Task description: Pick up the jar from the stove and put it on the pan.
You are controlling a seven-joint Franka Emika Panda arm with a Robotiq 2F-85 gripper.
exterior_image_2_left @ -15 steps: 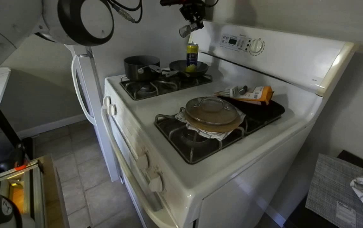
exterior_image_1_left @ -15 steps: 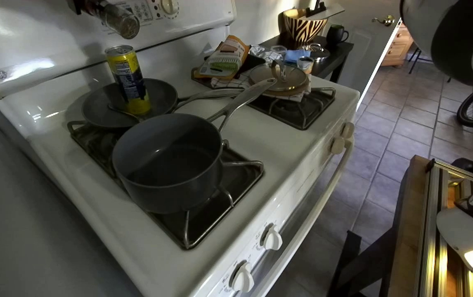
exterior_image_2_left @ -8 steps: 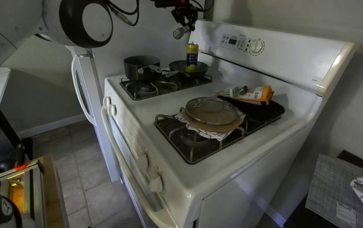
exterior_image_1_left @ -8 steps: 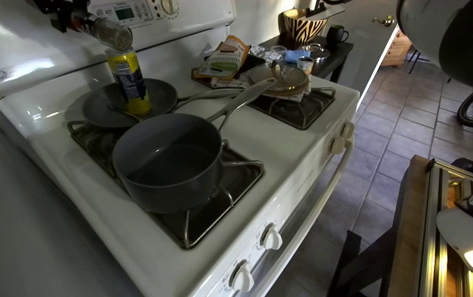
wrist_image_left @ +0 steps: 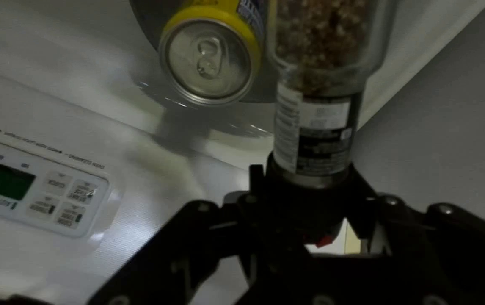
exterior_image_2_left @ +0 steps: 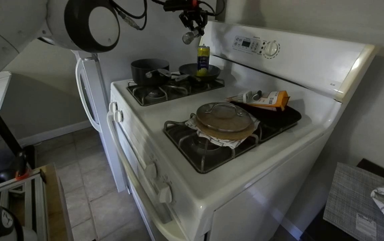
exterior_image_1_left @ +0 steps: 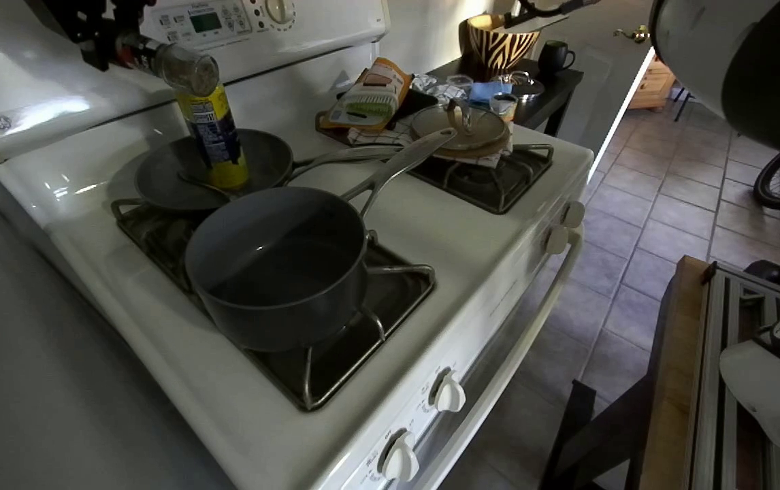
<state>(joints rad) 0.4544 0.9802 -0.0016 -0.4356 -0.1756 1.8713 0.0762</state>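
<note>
Clear glass jar of coarse reddish-brown granules point(wrist_image_left: 325, 76): up off the glossy white enamel stove point(exterior_image_1_left: 444, 233), tilted, higher than the shallow dark grey round pan point(exterior_image_1_left: 167, 167) and near it.
Black jointed pincer point(wrist_image_left: 308, 182): clamped about the jar's dark end, just past a black-and-white label.
Jar's weight and feel: likely moderate, rigid, slick on the bare glass, breakable if knocked.
Where to hold it: the dark end probably gives good purchase, but the filled, wider glass overhangs and could pivot; the labelled neck, nearer the mass, looks a steadier place.
Yellow-and-blue metal drinks can point(exterior_image_2_left: 203, 61): upright in the pan, smooth cylinder, silvery pull-tab lid; apart from the jar in an exterior view.
Pan's surface: matt, low curved wall; the can takes up room, so the jar will probably need turning upright beside it.
Deep grey saucepan point(exterior_image_1_left: 278, 272): taller, straight-walled, next to the pan.
</note>
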